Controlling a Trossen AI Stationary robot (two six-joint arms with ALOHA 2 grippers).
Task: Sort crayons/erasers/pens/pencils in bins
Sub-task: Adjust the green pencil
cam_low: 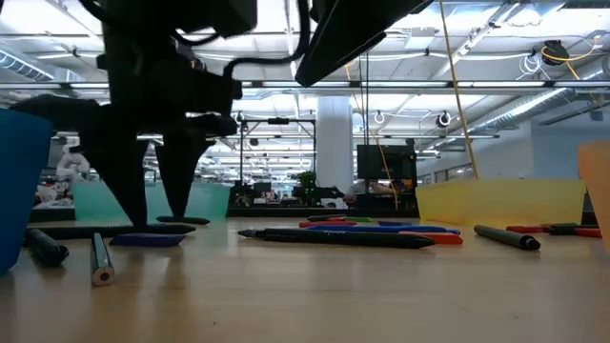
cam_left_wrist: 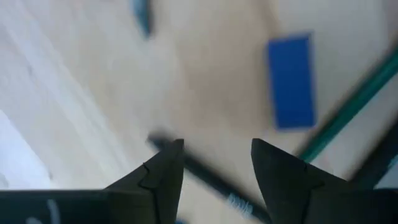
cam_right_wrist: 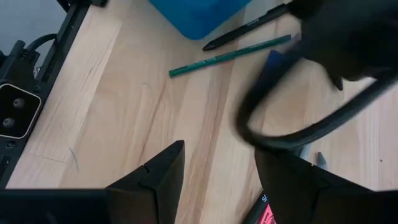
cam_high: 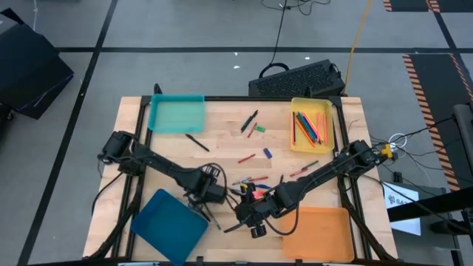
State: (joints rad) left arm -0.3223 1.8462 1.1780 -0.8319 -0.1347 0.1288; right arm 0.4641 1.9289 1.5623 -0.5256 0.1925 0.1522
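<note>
The wooden table (cam_high: 222,144) carries four bins: the teal bin (cam_high: 177,113) at the far left, the yellow bin (cam_high: 311,125) at the far right, the dark blue bin (cam_high: 168,225) at the near left and the orange bin (cam_high: 319,232) at the near right. The yellow bin holds several pencils (cam_high: 308,127) lying roughly parallel, long axes running from the near to the far side. Loose items lie between the bins: a black pen (cam_high: 196,142) set diagonally near the teal bin, a second dark pen (cam_high: 249,121) angled toward the far right, a red stick (cam_high: 246,157) and a small blue eraser (cam_high: 267,153) at centre. The left gripper (cam_left_wrist: 214,165) hangs low over the table just beside the dark blue bin, fingers apart and empty; beneath it a dark pen (cam_left_wrist: 211,180) lies diagonally, with a blue eraser (cam_left_wrist: 291,81) and a green pencil (cam_left_wrist: 348,109) nearby. The right gripper (cam_right_wrist: 217,168) sits near the front edge beside the orange bin, fingers likewise apart and empty. In the right wrist view the same green pencil (cam_right_wrist: 230,56) lies close to the dark blue bin, beside a black pen (cam_right_wrist: 249,26).
</note>
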